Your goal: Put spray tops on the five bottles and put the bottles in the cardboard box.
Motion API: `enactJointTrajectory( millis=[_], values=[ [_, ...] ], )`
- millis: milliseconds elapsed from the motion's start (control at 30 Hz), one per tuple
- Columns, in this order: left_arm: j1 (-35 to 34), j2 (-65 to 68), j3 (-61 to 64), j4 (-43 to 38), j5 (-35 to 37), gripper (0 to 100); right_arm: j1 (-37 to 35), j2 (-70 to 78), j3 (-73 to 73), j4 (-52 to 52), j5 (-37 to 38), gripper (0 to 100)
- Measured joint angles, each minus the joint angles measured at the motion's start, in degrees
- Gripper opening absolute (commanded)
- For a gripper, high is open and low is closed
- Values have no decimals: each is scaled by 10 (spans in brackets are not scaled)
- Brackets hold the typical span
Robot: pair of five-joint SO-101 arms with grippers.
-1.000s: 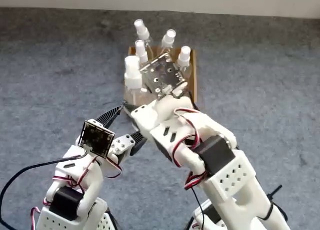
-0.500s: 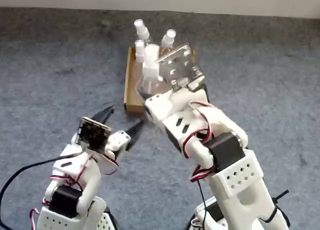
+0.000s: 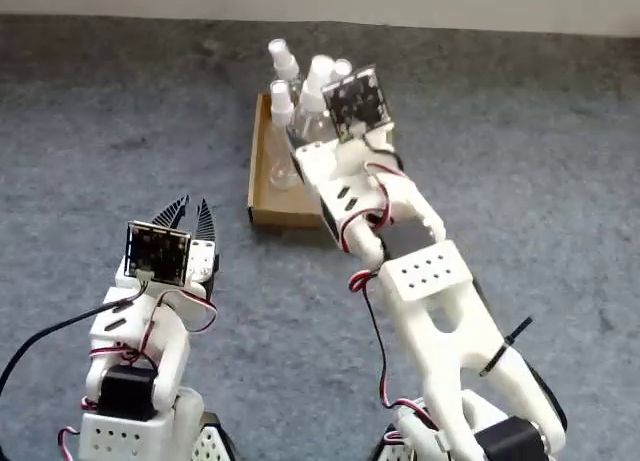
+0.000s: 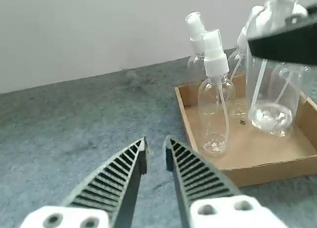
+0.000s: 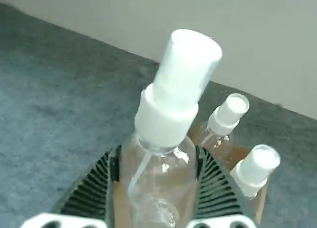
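Clear bottle point(image 5: 166, 114), capped, pinched upright by right gripper point(image 5: 157, 161) over box's point(image 3: 262, 161) far end, likely for setting beside other bottles point(image 4: 214, 99) there. Left gripper point(image 4: 154, 146), slightly spread and empty, hangs near box's front-left corner.

Grey carpet-like surface point(image 3: 520, 151) (evenly lit) meets a pale wall point(image 4: 89, 30).

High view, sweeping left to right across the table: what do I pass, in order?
left gripper → cardboard box, its left wall → standing bottle just inside that wall → held bottle
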Motion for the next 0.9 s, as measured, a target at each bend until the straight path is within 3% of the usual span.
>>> enactJointTrajectory(
  millis=[367, 900],
  values=[
    [0, 0, 0, -2, 0, 28, 2, -9, 207, -213, 0, 3],
    [0, 0, 0, -2, 0, 28, 1, -8, 183, -229, 0, 3]
  ],
)
